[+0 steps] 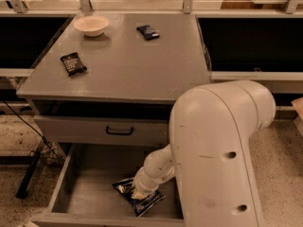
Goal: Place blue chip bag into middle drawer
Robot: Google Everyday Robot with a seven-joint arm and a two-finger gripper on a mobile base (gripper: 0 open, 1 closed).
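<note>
The hand [141,193] is down inside the open middle drawer [87,188], right on top of the blue chip bag [150,202] lying on the drawer floor, though whether it's gripping I can't tell.

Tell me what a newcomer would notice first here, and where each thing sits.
The bulky white robot arm fills the lower right foreground. Its end effector reaches down into the open middle drawer, right on the blue chip bag lying on its floor. On the grey cabinet top sit a pale bowl and two small dark packets.
</note>
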